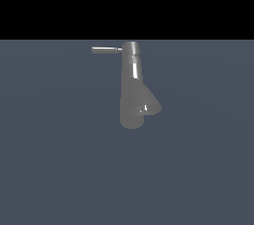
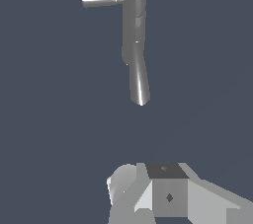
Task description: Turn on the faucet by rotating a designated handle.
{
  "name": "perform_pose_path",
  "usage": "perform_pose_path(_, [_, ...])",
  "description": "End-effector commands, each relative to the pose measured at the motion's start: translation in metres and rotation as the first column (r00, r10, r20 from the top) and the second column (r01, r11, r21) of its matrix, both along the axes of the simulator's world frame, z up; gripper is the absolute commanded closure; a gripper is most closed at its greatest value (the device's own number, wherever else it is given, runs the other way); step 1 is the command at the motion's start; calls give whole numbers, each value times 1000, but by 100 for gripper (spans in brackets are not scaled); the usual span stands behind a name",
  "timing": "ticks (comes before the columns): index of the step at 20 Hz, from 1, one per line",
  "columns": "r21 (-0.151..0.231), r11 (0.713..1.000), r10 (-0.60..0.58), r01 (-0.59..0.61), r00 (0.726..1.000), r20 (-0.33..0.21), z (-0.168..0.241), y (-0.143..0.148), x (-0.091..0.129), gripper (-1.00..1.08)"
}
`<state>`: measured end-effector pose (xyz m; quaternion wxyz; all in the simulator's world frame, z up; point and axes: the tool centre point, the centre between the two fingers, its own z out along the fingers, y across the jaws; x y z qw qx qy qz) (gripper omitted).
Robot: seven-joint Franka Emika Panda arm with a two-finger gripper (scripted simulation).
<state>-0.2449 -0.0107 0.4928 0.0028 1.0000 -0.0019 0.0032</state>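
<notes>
The grey shiny faucet (image 1: 131, 83) stands upright on the flat blue-grey ground, with its short stubby spout (image 1: 150, 106) angled off low toward the exterior view's right. The handle (image 1: 105, 49), a thin straight rod, sticks out level from the top cap toward the exterior view's left. The wrist view shows the faucet (image 2: 134, 20), its handle (image 2: 101, 1) and its spout (image 2: 139, 85) at a distance. White and grey blocky parts of my own arm (image 2: 168, 193) fill that view's near edge, well apart from the faucet. No separate fingers show there. My gripper is absent from the exterior view.
The blue-grey ground (image 1: 59, 169) stretches flat around the faucet in every direction. A black band lies beyond its far edge.
</notes>
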Motion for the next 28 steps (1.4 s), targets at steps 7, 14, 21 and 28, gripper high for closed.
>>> perform_pose_path(7, [-13, 1000, 7, -7, 1000, -11, -3, -3, 3, 108])
perform_pose_path(14, [-17, 1000, -12, 12, 1000, -18, -6, -3, 12, 108])
perform_pose_path(21, [-6, 997, -74, 73, 997, -17, -8, 0, 28, 108])
perform_pose_path(28, [9, 983, -185, 185, 983, -20, -14, 5, 58, 108])
